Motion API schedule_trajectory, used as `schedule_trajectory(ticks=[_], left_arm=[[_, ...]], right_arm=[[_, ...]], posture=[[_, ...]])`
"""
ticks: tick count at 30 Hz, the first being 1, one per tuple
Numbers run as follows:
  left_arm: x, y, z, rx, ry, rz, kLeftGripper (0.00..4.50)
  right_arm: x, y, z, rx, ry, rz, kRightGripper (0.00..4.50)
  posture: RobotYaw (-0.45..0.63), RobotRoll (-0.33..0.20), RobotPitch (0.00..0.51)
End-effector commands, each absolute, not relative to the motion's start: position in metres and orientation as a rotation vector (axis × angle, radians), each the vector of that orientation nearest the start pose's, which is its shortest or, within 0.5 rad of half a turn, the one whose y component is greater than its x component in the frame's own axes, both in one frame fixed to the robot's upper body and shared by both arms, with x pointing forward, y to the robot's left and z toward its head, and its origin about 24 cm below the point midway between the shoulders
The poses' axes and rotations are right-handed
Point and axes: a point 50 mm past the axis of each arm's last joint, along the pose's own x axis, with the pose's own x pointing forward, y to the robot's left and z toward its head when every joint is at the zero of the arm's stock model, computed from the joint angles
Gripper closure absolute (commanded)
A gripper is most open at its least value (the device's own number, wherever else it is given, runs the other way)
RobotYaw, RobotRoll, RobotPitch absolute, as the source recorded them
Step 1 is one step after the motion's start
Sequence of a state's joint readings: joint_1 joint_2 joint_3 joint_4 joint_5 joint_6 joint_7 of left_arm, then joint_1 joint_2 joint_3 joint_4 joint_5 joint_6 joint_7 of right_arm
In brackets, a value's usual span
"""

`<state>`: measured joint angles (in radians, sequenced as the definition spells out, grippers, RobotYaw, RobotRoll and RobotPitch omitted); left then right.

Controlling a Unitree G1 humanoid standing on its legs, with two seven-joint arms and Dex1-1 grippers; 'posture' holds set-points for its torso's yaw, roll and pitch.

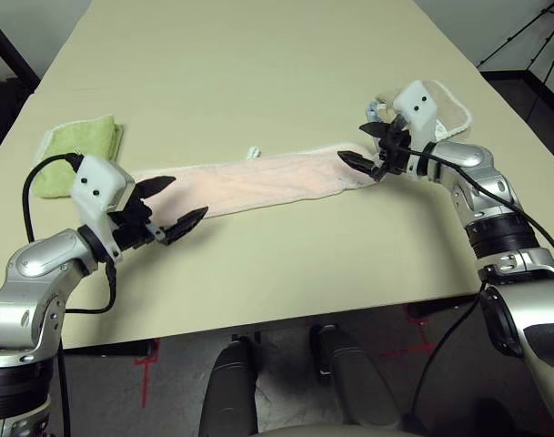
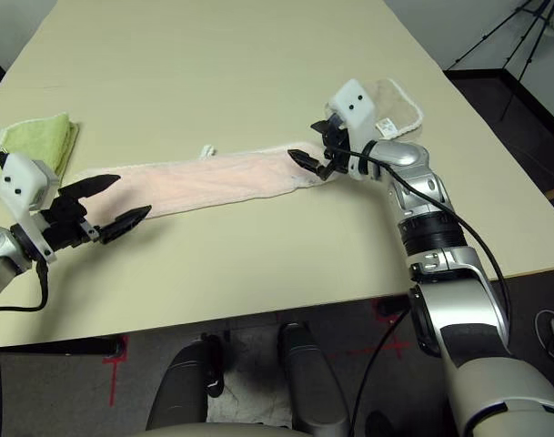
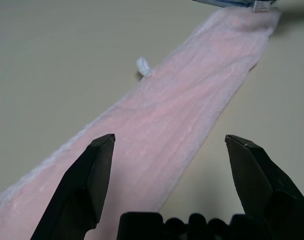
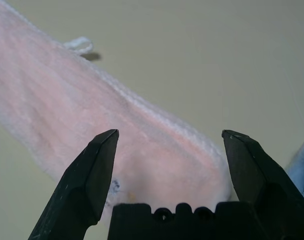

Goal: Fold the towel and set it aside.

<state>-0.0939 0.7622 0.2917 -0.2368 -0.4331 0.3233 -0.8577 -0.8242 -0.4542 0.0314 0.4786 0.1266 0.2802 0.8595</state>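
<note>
From the head camera, the towel (image 1: 258, 185) lies folded into a long narrow pink strip across the pale surface (image 1: 258, 73), running from the left claw (image 1: 170, 208) to the right claw (image 1: 367, 150). A small white tag (image 1: 253, 152) sticks out from its far edge. The left claw hovers over the strip's left end, released, fingers spread and holding nothing. The right claw sits at the strip's right end, also released. A green folded towel (image 1: 76, 150) rests beyond the left claw; a beige towel (image 2: 395, 102) lies behind the right claw.

In the left wrist view, two black fingers (image 3: 84, 185) stand wide apart above the pink cloth, which stretches away between them.

In the right wrist view, the spread fingers (image 4: 89, 180) frame the strip's end; a small grey mark (image 4: 115, 186) shows on the cloth.
</note>
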Motion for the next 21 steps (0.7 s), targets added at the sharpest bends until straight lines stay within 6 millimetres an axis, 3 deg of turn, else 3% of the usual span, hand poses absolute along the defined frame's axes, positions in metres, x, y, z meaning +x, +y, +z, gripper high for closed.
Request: schedule_trajectory(ticks=[1,8,12,21], left_arm=[[0.241,0.261,0.162,0.377,0.014,-0.767,0.03],[0.244,0.264,0.168,0.343,-0.009,-0.777,0.03],[0.246,0.268,0.169,0.37,-0.001,-0.77,0.03],[0.248,0.269,0.17,0.385,0.005,-0.768,0.03]], right_arm=[[0.363,-0.181,0.182,-0.26,0.052,0.798,0.03],[0.345,-0.197,0.177,-0.078,0.103,0.73,0.03],[0.333,-0.209,0.167,0.161,0.222,0.642,0.03],[0.308,-0.208,0.145,0.375,0.422,0.538,0.03]], posture=[[-0.05,0.0,0.19],[-0.05,0.0,0.19],[-0.06,0.0,0.191],[-0.08,0.0,0.202]])
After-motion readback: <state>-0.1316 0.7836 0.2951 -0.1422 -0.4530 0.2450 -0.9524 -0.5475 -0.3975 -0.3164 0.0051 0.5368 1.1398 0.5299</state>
